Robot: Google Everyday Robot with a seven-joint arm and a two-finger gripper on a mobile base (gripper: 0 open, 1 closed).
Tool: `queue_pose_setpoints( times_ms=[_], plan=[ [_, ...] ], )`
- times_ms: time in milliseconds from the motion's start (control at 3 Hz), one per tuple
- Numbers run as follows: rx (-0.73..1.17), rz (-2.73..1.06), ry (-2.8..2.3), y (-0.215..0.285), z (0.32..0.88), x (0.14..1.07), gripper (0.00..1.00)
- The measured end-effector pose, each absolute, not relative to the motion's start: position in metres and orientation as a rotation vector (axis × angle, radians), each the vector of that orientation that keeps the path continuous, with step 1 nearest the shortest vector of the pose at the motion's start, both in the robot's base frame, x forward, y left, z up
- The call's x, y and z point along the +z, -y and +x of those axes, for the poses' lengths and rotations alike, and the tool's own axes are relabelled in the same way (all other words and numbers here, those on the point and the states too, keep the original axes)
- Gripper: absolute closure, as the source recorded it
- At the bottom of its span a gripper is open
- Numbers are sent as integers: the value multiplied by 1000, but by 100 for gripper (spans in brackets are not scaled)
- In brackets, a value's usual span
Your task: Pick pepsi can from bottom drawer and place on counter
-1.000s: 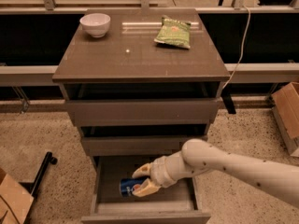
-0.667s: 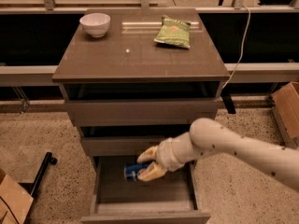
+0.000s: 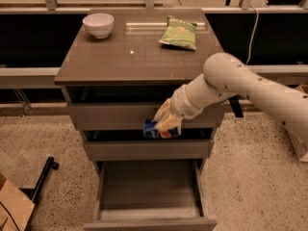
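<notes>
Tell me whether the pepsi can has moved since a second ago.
Yes. The pepsi can, clamped in the gripper, has gone up out of the bottom drawer and now hangs just above the middle drawer front, still below the counter.

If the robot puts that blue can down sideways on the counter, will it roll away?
Probably. The pepsi can is round and lies sideways in the pincer, which is shut on it in front of the upper drawers, so it would likely roll on the glossy counter. Stood on an end, it should stay put.
</notes>
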State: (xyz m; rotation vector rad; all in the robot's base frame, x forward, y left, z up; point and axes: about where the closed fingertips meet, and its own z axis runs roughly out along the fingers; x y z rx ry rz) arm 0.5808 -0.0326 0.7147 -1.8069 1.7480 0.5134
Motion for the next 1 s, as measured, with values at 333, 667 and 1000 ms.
queue_pose_setpoints(
  times_ms=[333, 667, 1000],
  plan=[
    [457, -1762, -1728, 41, 610, 750, 100],
    [458, -1763, -1727, 41, 610, 749, 100],
    [408, -1785, -1742, 42, 603, 752, 82]
  ],
)
